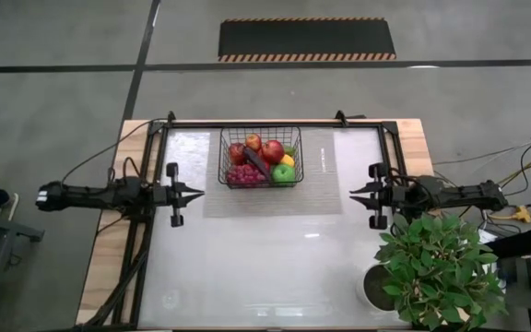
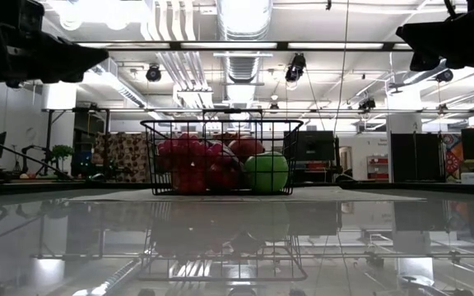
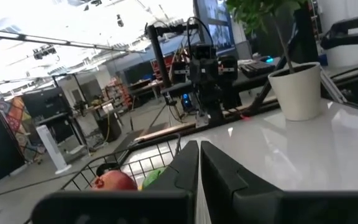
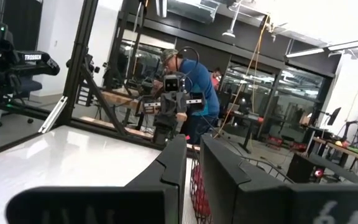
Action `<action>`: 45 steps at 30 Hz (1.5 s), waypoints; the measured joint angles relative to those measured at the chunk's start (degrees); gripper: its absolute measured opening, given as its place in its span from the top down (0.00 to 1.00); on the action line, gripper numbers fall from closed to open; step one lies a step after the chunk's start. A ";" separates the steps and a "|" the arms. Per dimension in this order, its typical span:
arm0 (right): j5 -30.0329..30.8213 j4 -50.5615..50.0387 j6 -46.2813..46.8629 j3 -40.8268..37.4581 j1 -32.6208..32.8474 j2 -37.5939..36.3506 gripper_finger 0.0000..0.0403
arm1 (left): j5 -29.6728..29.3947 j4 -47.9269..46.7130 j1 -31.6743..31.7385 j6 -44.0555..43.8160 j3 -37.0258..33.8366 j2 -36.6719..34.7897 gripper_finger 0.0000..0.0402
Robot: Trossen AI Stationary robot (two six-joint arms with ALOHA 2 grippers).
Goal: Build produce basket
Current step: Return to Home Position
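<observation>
The black wire basket [image 1: 222,157] stands on a grey mat at the middle of the table's far half. It holds the produce: red apples [image 1: 273,150], a green apple [image 1: 284,172], purple grapes [image 1: 242,174], a dark eggplant [image 1: 258,163] and a yellow lemon [image 1: 288,160]. The low view shows the green apple [image 2: 267,172] through the basket's mesh [image 2: 151,156]. My left gripper [image 1: 201,192] hovers shut at the table's left side, pointing level toward the basket, well apart from it. My right gripper [image 1: 351,193] hovers shut at the right side, mirroring it. Both hold nothing.
A leafy potted plant [image 1: 436,267] in a white pot stands at the table's near right corner, close under my right arm. The grey mat [image 1: 316,184] reaches past the basket toward the right. A person in a blue shirt [image 4: 194,87] stands beyond the table's left side.
</observation>
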 joint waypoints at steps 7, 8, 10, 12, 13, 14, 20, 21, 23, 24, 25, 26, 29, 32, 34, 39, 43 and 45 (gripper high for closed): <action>0.00 0.00 1.56 -0.02 0.00 0.03 0.91 | 0.02 0.03 -0.02 -0.02 -0.03 2.02 1.00; 0.00 0.00 1.55 -0.02 0.00 0.03 0.91 | 0.02 -0.01 -0.01 -0.02 -0.04 2.27 1.00; 0.00 0.00 1.55 -0.04 0.00 0.03 0.91 | 0.02 0.06 0.00 -0.02 -0.06 2.79 1.00; 0.00 0.00 1.55 -0.04 0.00 0.03 0.91 | 0.02 0.03 0.00 -0.02 -0.07 3.29 1.00; 0.00 0.00 1.56 -0.04 0.00 0.03 0.91 | 0.02 0.05 -0.01 -0.02 -0.07 3.54 1.00; 0.00 0.00 1.54 -0.04 0.00 0.03 0.91 | 0.02 0.07 -0.01 -0.02 -0.07 3.80 1.00; 0.00 0.00 1.54 -0.04 0.00 0.03 0.91 | 0.02 0.03 0.00 -0.02 -0.09 5.10 1.00; 0.00 0.00 1.55 -0.04 0.00 0.03 0.91 | 0.03 0.05 -0.01 -0.02 -0.09 5.28 1.00; 0.00 0.00 1.54 -0.04 0.00 0.03 0.91 | 0.03 0.04 0.00 -0.02 -0.09 5.66 1.00; 0.00 0.00 1.55 -0.04 0.00 0.03 0.91 | 0.02 0.03 -0.01 -0.02 -0.09 5.82 1.00; 0.00 0.00 1.56 -0.04 0.00 0.03 0.91 | 0.04 0.04 0.00 -0.02 -0.09 5.95 1.00; 0.00 0.00 1.55 -0.04 0.00 0.03 0.91 | 0.04 0.07 0.00 -0.02 -0.09 6.15 1.00; 0.00 0.00 1.54 -0.07 0.00 0.03 0.91 | 0.04 0.03 0.00 -0.02 -0.09 6.59 1.00; 0.00 0.00 1.54 -0.07 0.00 0.03 0.91 | 0.04 0.01 0.00 -0.02 -0.09 7.03 1.00; 0.00 0.00 1.54 -0.07 0.00 0.03 0.91 | 0.04 0.06 0.00 -0.03 -0.09 7.32 1.00; 0.00 0.00 1.56 -0.07 0.00 0.03 0.91 | 0.04 0.07 -0.01 -0.04 -0.09 8.06 1.00; 0.00 0.00 1.55 -0.07 0.00 0.03 0.91 | 0.04 0.05 0.00 -0.04 -0.09 8.53 1.00; 0.00 0.00 1.56 -0.07 0.00 0.03 0.91 | 0.04 0.04 0.00 -0.03 -0.09 8.80 1.00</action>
